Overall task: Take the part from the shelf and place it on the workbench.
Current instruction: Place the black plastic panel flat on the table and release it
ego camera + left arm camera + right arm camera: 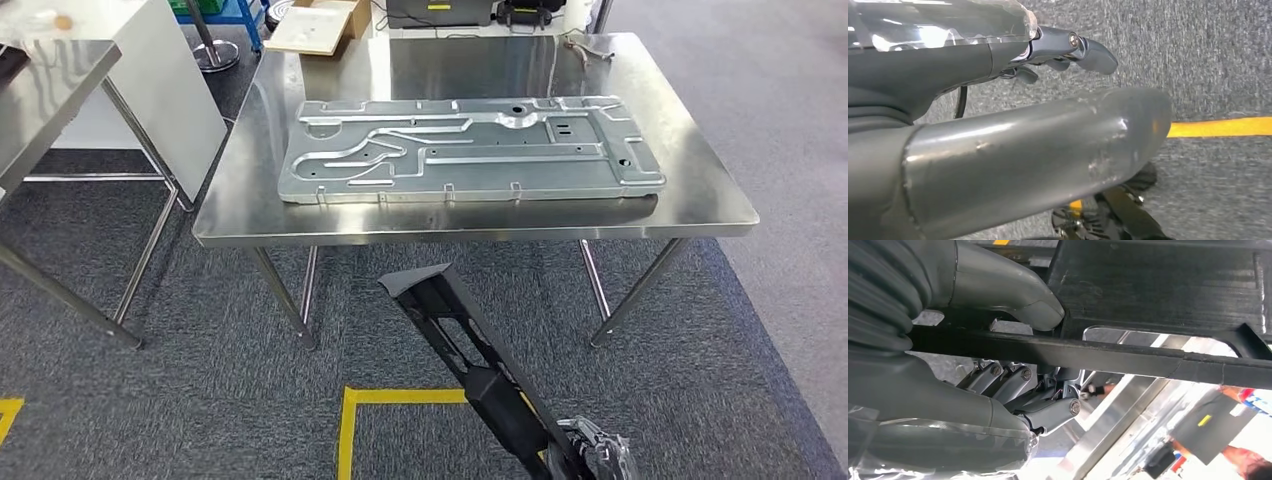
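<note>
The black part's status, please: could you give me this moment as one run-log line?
right hand: grips black part | left hand: holds nothing | workbench: metal panel on it | black part not yet placed

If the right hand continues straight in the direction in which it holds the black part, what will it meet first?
Probably the front edge of the steel table. The black part in the right hand points up toward it, its tip near but apart; depth is unclear.

The head view looks forward and down from high onto the shiny steel bench (470,215) and grey carpet floor (200,400). Both wrist views sit close behind their hands; the left one shares that carpet.
</note>
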`<state>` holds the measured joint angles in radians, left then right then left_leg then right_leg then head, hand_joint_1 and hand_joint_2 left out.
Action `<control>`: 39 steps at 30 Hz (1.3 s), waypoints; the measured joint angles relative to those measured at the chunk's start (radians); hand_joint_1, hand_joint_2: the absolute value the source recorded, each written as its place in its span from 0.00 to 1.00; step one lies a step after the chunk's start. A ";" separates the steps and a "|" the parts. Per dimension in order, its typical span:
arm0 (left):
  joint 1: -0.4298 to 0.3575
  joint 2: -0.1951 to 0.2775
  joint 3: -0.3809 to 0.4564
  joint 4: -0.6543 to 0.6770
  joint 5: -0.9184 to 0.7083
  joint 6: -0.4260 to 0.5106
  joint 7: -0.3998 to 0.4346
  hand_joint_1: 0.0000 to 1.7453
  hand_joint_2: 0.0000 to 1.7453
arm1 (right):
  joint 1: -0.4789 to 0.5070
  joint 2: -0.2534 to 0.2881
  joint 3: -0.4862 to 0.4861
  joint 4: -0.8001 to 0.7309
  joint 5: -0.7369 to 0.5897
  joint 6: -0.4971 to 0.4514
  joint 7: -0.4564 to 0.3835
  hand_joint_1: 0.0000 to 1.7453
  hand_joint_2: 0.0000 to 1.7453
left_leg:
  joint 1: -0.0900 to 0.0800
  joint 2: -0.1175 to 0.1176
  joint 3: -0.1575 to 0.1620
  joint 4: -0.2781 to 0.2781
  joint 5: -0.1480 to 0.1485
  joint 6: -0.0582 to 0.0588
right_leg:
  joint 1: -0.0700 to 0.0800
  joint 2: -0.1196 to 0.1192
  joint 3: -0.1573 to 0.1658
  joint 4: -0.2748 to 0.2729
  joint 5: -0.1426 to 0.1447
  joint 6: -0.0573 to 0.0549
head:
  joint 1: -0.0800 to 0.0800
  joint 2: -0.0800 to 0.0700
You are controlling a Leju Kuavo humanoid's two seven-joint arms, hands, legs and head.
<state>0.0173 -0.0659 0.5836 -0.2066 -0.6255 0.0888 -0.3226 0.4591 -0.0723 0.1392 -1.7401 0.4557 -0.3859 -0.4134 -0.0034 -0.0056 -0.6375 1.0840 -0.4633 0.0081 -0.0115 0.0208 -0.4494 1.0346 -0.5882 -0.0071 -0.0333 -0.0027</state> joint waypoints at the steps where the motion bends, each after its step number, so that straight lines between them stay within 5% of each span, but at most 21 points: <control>1: -0.001 0.001 0.001 0.000 -0.005 0.000 0.002 0.00 0.00 | -0.002 0.000 -0.004 0.003 0.008 -0.017 0.003 1.00 1.00 | -0.003 -0.002 0.009 -0.006 0.007 0.006 | 0.001 0.002 0.009 0.008 -0.001 0.007 | 0.000 0.000; 3: -0.009 0.001 0.003 0.000 -0.018 -0.001 0.004 0.00 0.00 | -0.015 0.001 -0.015 0.005 0.026 -0.070 0.009 1.00 1.00 | -0.003 -0.004 0.040 -0.023 0.004 0.018 | -0.002 0.000 0.003 0.051 0.015 0.019 | 0.000 0.000; 5: -0.017 0.001 0.003 0.000 -0.026 -0.003 0.005 0.00 0.00 | -0.041 0.004 -0.029 0.005 0.039 -0.121 0.017 1.00 1.00 | 0.000 -0.003 0.069 -0.041 -0.002 0.029 | -0.004 -0.007 -0.050 0.138 0.024 0.026 | 0.000 0.000; 8: -0.020 0.001 0.005 0.000 -0.037 -0.008 0.006 0.00 0.00 | -0.063 0.005 -0.043 0.004 0.064 -0.172 0.025 1.00 1.00 | 0.001 -0.004 0.098 -0.050 -0.025 0.036 | -0.006 -0.012 -0.171 0.257 -0.046 0.033 | 0.000 0.000; 10: -0.019 0.001 0.006 0.000 -0.051 -0.014 0.008 0.00 0.00 | -0.075 0.005 -0.046 0.003 0.106 -0.216 0.033 1.00 1.00 | 0.003 -0.008 0.123 -0.051 -0.049 0.032 | -0.009 -0.014 -0.221 0.253 -0.077 0.037 | 0.000 0.000; 11: -0.018 0.000 0.006 0.000 -0.060 -0.016 0.008 0.00 0.00 | -0.088 0.006 -0.045 0.000 0.135 -0.236 0.045 1.00 1.00 | 0.004 -0.009 0.139 -0.051 -0.062 0.029 | -0.011 -0.015 -0.230 0.218 -0.059 0.038 | 0.000 0.000; 13: -0.020 0.000 0.006 0.000 -0.078 -0.021 0.008 0.00 0.00 | -0.133 0.007 -0.033 -0.007 0.206 -0.270 0.091 1.00 1.00 | 0.004 -0.009 0.170 -0.049 -0.090 0.021 | -0.010 -0.016 -0.233 0.115 0.060 0.036 | 0.000 0.000; 15: -0.028 0.000 0.006 0.000 -0.098 -0.028 0.009 0.00 0.00 | -0.197 0.007 -0.008 -0.011 0.287 -0.286 0.151 1.00 1.00 | 0.003 -0.009 0.192 -0.053 -0.114 0.009 | -0.005 -0.015 -0.229 0.055 0.150 0.023 | 0.000 0.000; 17: -0.038 0.000 0.004 0.000 -0.122 -0.035 0.012 0.00 0.00 | -0.264 0.008 0.021 -0.015 0.374 -0.286 0.208 1.00 1.00 | 0.001 -0.010 0.203 -0.047 -0.112 -0.005 | -0.002 -0.014 -0.215 0.043 0.150 0.005 | 0.000 0.000; 19: -0.047 0.001 0.003 0.000 -0.142 -0.038 0.016 0.00 0.00 | -0.326 0.008 0.048 -0.016 0.462 -0.268 0.262 1.00 1.00 | 0.004 -0.008 0.179 0.013 -0.083 -0.017 | -0.004 -0.015 -0.189 0.024 0.143 -0.009 | 0.000 0.000; 21: -0.053 0.002 0.002 0.000 -0.156 -0.041 0.019 0.00 0.00 | -0.385 0.003 0.074 -0.012 0.532 -0.247 0.307 1.00 1.00 | 0.007 -0.006 0.104 0.121 -0.077 -0.028 | -0.006 -0.018 -0.159 0.007 0.131 -0.019 | 0.000 0.000; 24: -0.051 0.005 0.002 0.001 -0.171 -0.046 0.024 0.00 0.00 | -0.452 -0.006 0.107 0.002 0.594 -0.225 0.348 1.00 1.00 | 0.007 -0.004 -0.011 0.217 -0.171 -0.035 | -0.005 -0.020 -0.111 -0.006 0.099 -0.023 | 0.000 0.000; 26: -0.047 0.006 -0.001 0.001 -0.189 -0.051 0.029 0.00 0.00 | -0.502 -0.007 0.132 0.023 0.653 -0.191 0.380 1.00 1.00 | 0.007 -0.003 -0.046 0.177 -0.200 -0.032 | -0.005 -0.020 -0.074 -0.008 0.072 -0.022 | 0.000 0.000; 27: -0.047 0.006 -0.004 0.001 -0.199 -0.054 0.034 0.00 0.00 | -0.534 -0.008 0.149 0.041 0.692 -0.165 0.400 1.00 1.00 | 0.007 -0.002 -0.053 0.129 -0.163 -0.028 | -0.004 -0.019 -0.056 -0.009 0.057 -0.021 | 0.000 0.000; 30: -0.052 0.008 -0.013 0.000 -0.226 -0.070 0.048 0.00 0.00 | -0.650 -0.014 0.219 0.119 0.817 -0.079 0.455 1.00 1.00 | 0.001 0.005 -0.065 -0.010 0.056 -0.011 | 0.001 -0.013 -0.019 -0.007 0.017 -0.010 | 0.000 0.000; 31: -0.057 0.008 -0.015 0.000 -0.234 -0.075 0.052 0.00 0.00 | -0.690 -0.016 0.247 0.147 0.855 -0.049 0.469 1.00 1.00 | -0.001 0.005 -0.065 -0.028 0.089 -0.003 | 0.002 -0.011 -0.011 -0.005 0.010 -0.003 | 0.000 0.000; 34: -0.082 0.009 -0.021 0.000 -0.249 -0.088 0.060 0.00 0.00 | -0.799 -0.025 0.333 0.216 0.937 0.019 0.495 1.00 1.00 | 0.001 -0.005 -0.034 -0.039 0.074 0.018 | 0.002 -0.013 -0.024 0.055 0.029 0.015 | 0.000 0.000; 36: -0.093 0.009 -0.024 0.000 -0.253 -0.091 0.062 0.00 0.00 | -0.853 -0.027 0.382 0.254 0.957 0.035 0.503 1.00 1.00 | 0.004 -0.011 -0.008 -0.044 0.059 0.029 | -0.001 -0.016 -0.089 0.160 0.036 0.021 | 0.000 0.000; 39: -0.098 0.009 -0.026 0.000 -0.254 -0.091 0.062 0.00 0.00 | -0.890 -0.026 0.426 0.289 0.964 0.050 0.508 1.00 1.00 | 0.004 -0.022 0.030 -0.045 0.025 0.034 | -0.003 -0.016 -0.206 0.273 -0.048 0.028 | 0.000 0.000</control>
<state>-0.0805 -0.0565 0.5577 -0.2068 -0.8793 -0.0023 -0.2605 -0.4312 -0.0983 0.5650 -1.4512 1.4195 -0.3356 0.0948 0.0008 -0.0273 -0.6071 1.0388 -0.4386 0.0422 -0.0147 0.0047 -0.6554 1.3080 -0.6361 0.0204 -0.0329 -0.0027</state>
